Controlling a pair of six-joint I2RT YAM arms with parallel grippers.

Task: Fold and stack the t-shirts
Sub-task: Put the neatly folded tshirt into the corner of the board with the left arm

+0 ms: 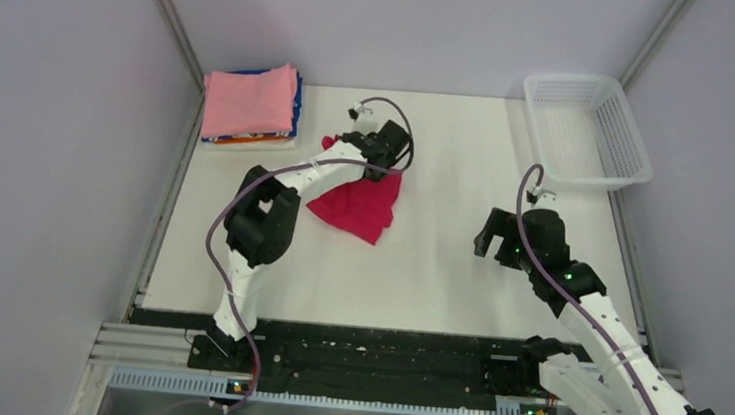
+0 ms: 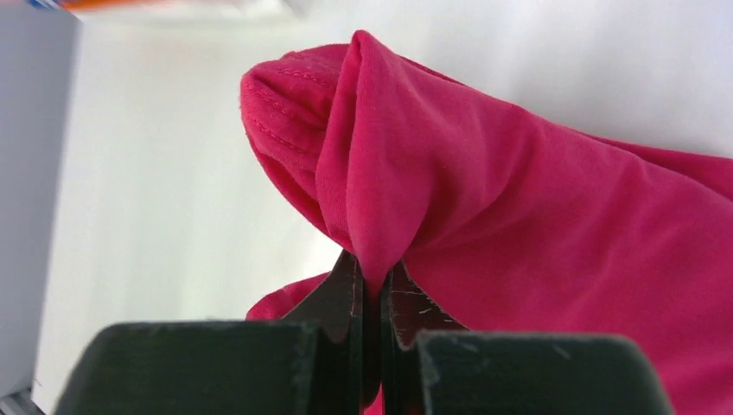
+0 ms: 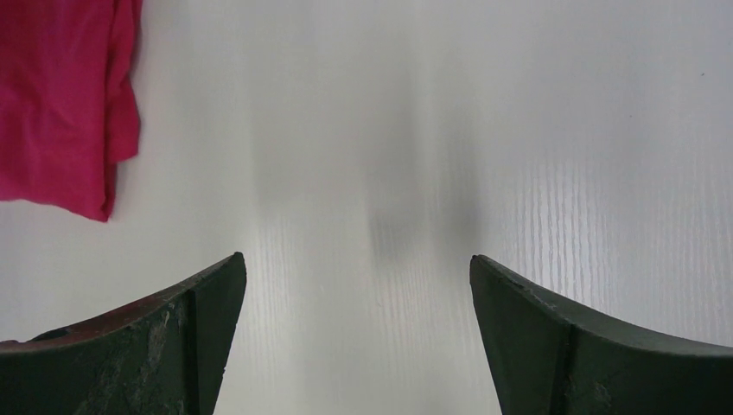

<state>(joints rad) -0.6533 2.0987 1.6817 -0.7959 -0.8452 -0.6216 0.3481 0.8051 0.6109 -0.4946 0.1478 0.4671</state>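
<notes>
The left gripper (image 2: 372, 275) pinches the red t-shirt (image 2: 519, 225) mid-table. The right gripper (image 3: 359, 285) hangs wide open beside it. The pink t-shirt (image 1: 249, 100) tops the corner stack (image 1: 249, 140). The white mesh basket (image 1: 622, 139) sits far right.

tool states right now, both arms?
Left tool: shut on the crimson t-shirt, pinching a fold.
Right tool: open, holding nothing, over the table.

White-and-black arms (image 1: 235, 301), purple cables (image 1: 520, 196)
</notes>
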